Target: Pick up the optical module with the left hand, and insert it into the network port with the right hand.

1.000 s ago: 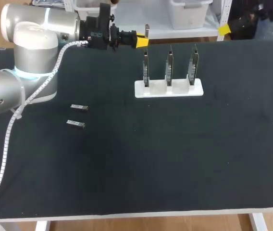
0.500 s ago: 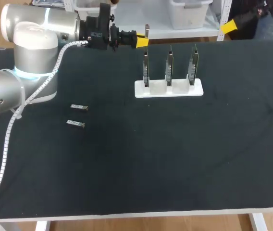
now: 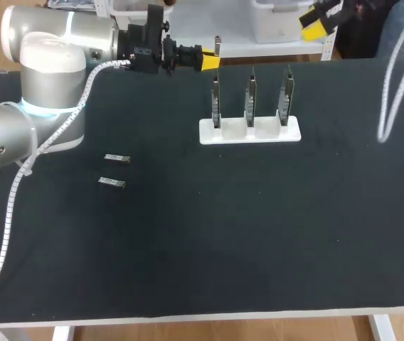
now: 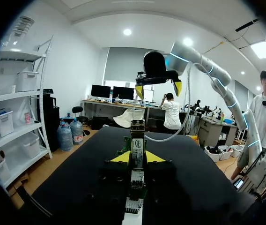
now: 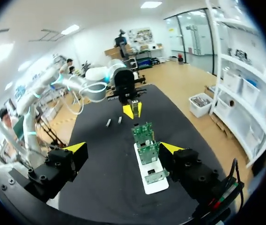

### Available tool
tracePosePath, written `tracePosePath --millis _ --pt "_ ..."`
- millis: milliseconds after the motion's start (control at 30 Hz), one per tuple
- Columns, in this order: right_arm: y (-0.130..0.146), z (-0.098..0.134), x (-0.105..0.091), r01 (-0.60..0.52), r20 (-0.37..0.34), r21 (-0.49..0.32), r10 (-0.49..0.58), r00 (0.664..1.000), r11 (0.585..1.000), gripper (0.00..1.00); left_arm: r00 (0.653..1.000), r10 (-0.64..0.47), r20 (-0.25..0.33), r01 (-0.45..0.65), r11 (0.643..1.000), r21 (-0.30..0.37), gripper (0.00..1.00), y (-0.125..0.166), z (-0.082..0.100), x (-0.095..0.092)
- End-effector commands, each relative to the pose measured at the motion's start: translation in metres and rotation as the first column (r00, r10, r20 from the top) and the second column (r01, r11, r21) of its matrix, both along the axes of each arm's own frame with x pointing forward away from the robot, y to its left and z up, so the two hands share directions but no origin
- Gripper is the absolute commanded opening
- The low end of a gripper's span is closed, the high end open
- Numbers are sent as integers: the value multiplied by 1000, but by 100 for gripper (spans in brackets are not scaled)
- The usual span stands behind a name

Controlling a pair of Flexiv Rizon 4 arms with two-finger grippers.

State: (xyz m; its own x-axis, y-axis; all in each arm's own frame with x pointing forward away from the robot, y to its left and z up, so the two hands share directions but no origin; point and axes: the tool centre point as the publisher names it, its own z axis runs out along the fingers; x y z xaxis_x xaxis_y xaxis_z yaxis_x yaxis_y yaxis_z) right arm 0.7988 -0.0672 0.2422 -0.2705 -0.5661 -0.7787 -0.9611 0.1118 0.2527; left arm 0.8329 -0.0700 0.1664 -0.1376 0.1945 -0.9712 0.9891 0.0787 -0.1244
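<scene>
My left gripper (image 3: 210, 58) hovers over the table's far edge, left of the card stand, shut on a slim metal optical module (image 3: 218, 47) that sticks out past its yellow tips. In the left wrist view the module (image 4: 136, 151) stands upright between the fingers (image 4: 121, 157). A white stand (image 3: 250, 131) holds three upright green network cards (image 3: 250, 96). My right gripper (image 3: 319, 20) hangs beyond the far edge, right of the stand, wide open with nothing in it (image 5: 123, 148). From its wrist view the stand (image 5: 154, 174) lies under it and the left gripper (image 5: 132, 110) ahead.
Two more optical modules (image 3: 117, 158) (image 3: 112, 182) lie side by side on the black table (image 3: 259, 234), left of the middle. A grey cable loop (image 3: 390, 92) from my right arm hangs over the far right part of the table.
My right gripper has moved left along the far edge, towards the stand, and its cable loop has swung further in over the table. The left arm and its module have kept still.
</scene>
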Motion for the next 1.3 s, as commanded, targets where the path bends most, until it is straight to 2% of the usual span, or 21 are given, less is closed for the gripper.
tracePosePath --millis 33,300,433,533,1033,1300 --pt "13 -2 4 -24 37 -24 24 999 999 100 1000 -2 -1 2 1000 2 0 0 0 1" --pt "27 -9 3 -37 105 -79 45 993 996 100 1000 -2 -1 2 1000 2 0 0 0 1" --pt "31 -10 5 -38 92 -79 45 995 996 100 1000 -2 -1 2 1000 2 0 0 0 1" --pt "33 -8 6 -51 74 -41 54 996 998 100 1000 -2 -1 2 1000 2 0 0 0 1" --pt "33 -8 6 -51 74 -41 54 996 998 100 1000 -2 -1 2 1000 2 0 0 0 1" --pt "57 -2 19 -214 107 -117 227 968 970 100 1000 -2 -1 2 1000 2 0 0 0 1"
